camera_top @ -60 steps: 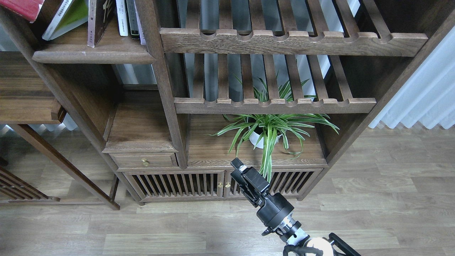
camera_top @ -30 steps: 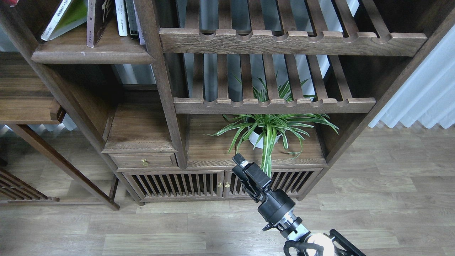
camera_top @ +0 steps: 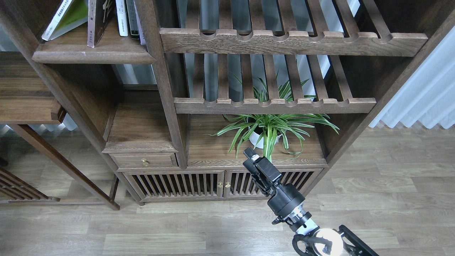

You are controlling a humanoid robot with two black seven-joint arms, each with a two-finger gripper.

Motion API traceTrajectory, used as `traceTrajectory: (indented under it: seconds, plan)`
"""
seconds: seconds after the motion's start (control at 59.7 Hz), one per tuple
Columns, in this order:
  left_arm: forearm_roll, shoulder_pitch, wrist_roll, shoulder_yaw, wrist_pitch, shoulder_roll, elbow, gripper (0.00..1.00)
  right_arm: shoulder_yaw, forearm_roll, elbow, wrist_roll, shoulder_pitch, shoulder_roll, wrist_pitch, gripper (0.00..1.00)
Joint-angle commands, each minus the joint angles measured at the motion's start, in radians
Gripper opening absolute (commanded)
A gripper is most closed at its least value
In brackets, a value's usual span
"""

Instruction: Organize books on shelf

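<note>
At the top left, books stand on the dark-brown shelf [camera_top: 94, 56]. A yellow-green and white book [camera_top: 65, 17] leans to the right. Beside it stands a dark maroon book [camera_top: 99, 19], followed by thin white [camera_top: 122, 16] and dark [camera_top: 132, 17] volumes against the upright post. Their tops are cut off by the view's edge. My right gripper [camera_top: 251, 156] hangs low in the middle, in front of the cabinet and far below the books. It holds nothing, and its dark fingers cannot be told apart. My left gripper is out of view.
A potted spider plant [camera_top: 270, 129] sits on the lower board just behind my right gripper. Two slatted racks [camera_top: 273, 105] with notched front rails fill the right bay. A small drawer [camera_top: 144, 160] and slatted cabinet doors [camera_top: 177, 185] lie below, above the wooden floor [camera_top: 373, 199].
My right gripper has moved to the right and slightly up, toward the plant. A red book seen in the top left corner one second ago has left the view.
</note>
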Motion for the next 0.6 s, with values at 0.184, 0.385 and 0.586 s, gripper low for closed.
traceTrajectory:
  seconds: [0.184, 0.385, 0.586]
  plan:
    - [0.176, -0.004, -0.001, -0.027, 0.0, -0.072, 0.001, 0.02, -0.008, 0.004, 0.031, 0.0, 0.011, 0.037, 0.0, 0.84]
    - [0.217, -0.01, -0.001, -0.048, 0.0, -0.059, -0.004, 0.02, -0.014, 0.009, 0.06, 0.0, 0.034, 0.042, 0.0, 0.84]
    - [0.26, -0.015, -0.001, -0.071, 0.0, -0.054, -0.018, 0.02, -0.019, 0.009, 0.081, 0.0, 0.067, 0.042, 0.0, 0.84]
